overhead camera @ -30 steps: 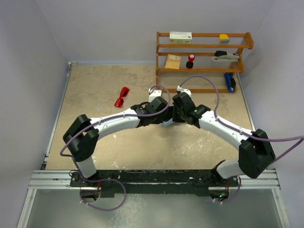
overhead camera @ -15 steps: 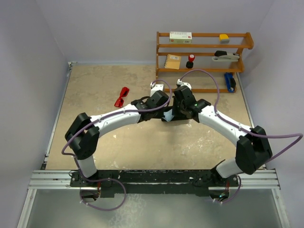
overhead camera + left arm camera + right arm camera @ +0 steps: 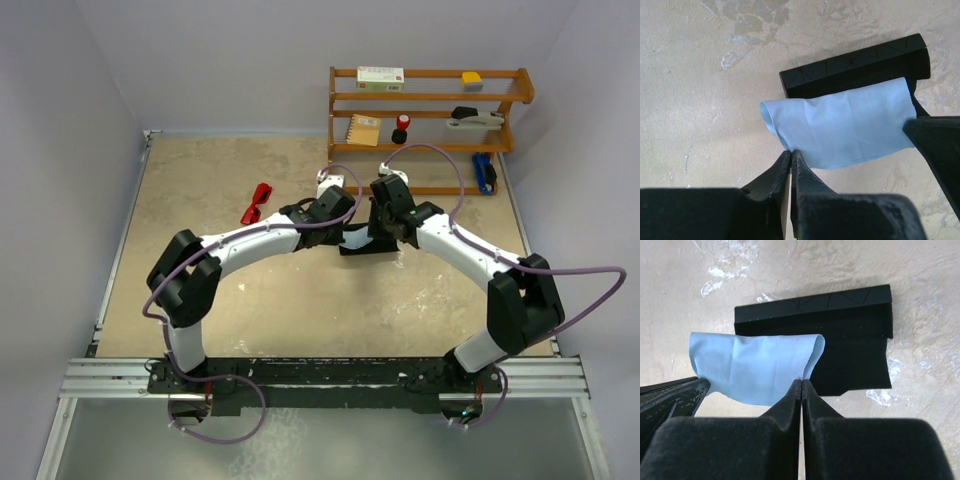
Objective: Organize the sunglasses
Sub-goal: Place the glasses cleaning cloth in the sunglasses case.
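Sunglasses [image 3: 257, 204], one small bright red pair with glossy plastic frame and arms, lie on the table [image 3: 200, 270] left of centre in the overhead view, close beside the left arm but well apart from the right one and from the case.

At the middle of that view sits the black case [image 3: 840, 340], oblong and matte, with a raised ridge along its far edge and a flat, felt-like flap on the near side. A light blue cloth [image 3: 755, 367], thin and soft, sags in a loose fold in front of it, covering part of its length; whether cloth and case touch I cannot tell.

The left claw [image 3: 791, 155] is closed tight on one corner of the cloth, and the right claw [image 3: 802, 385] is pinched shut on the opposite edge.

The tabletop is beige and mottled like worn stone.

At the upper right stands a wooden rack [image 3: 430, 100] holding a white and green box [image 3: 380, 78], a tan spiral notebook [image 3: 363, 130] and other small items; none of the printing is readable.
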